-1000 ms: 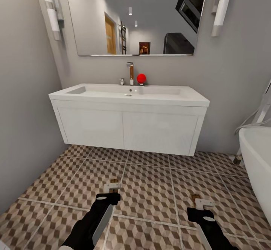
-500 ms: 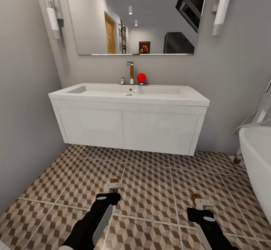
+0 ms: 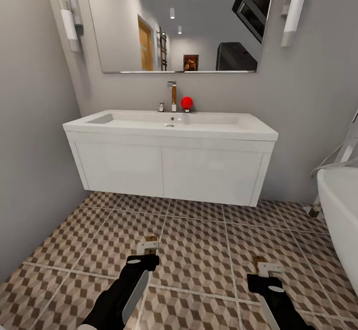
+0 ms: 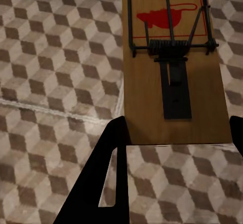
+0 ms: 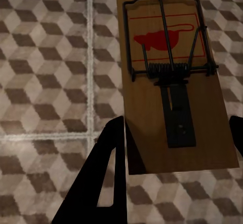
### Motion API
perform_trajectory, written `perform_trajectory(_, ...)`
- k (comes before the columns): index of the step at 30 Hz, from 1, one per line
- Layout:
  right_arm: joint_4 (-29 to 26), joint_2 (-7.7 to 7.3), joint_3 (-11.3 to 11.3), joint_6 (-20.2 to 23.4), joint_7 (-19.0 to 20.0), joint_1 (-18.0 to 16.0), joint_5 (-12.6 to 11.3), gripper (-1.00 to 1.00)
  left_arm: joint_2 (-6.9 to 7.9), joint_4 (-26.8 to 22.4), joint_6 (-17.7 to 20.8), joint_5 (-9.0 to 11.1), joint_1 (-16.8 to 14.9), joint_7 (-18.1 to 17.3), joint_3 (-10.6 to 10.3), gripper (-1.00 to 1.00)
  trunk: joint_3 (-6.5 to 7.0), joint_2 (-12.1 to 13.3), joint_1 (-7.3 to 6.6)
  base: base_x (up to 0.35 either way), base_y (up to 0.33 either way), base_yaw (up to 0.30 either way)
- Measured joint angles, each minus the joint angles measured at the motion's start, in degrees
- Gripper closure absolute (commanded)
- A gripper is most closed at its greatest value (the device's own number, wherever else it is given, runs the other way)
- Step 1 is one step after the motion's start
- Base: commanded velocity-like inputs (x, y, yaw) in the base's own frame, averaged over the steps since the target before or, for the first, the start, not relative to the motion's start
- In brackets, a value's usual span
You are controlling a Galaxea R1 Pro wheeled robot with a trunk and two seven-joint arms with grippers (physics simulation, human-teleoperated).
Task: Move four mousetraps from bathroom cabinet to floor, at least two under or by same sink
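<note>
You have crept slightly closer to the sink (image 3: 169, 123). Each gripper, left (image 3: 147, 246) and right (image 3: 268, 269), still pinches its mousetrap (image 4: 172, 67) (image 5: 172, 82) above the bathroom floor (image 3: 199, 250) before it; lower both there.

- Two small flat tan wooden mousetraps with wire springs and a red printed shape: one (image 4: 172, 67) between the fingers of the left black gripper (image 3: 144, 256), one (image 5: 174, 82) between the fingers of the right black gripper (image 3: 263, 275), both out in front of the sink.
- Two grippers, both over the cube-patterned brown, beige and white tiled floor (image 3: 199, 255).
- One wide white rectangular sink (image 3: 169, 121) on a white boxy vanity.
- One chrome tap (image 3: 172, 95) at the sink's back edge.
- One red ball (image 3: 187, 103) just beside the tap.
- One large wall mirror (image 3: 179, 22) above the sink.
- Two white tube wall lights, one (image 3: 67, 12) on each side (image 3: 294, 14) of the mirror.
- One white bathtub (image 3: 340, 210) right of the sink.
</note>
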Motion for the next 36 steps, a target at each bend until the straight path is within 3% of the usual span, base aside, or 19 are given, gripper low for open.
perform_trajectory(19, -0.02, 0.0, 0.09, 0.0, 0.06, 0.01, 0.0, 1.0, -0.04, 0.07, 0.0, 0.01, 0.0, -0.38, -0.04, 1.0, 0.0, 0.0, -0.01, 0.288, 0.0, 0.0)
perform_trajectory(36, -0.02, 0.26, 0.07, 0.68, -0.53, -0.01, 0.01, 1.0, -0.04, -0.02, 0.0, -0.04, 0.0, -0.15, 0.05, 1.0, 0.0, 0.0, 0.02, 0.024, 0.0, -0.076)
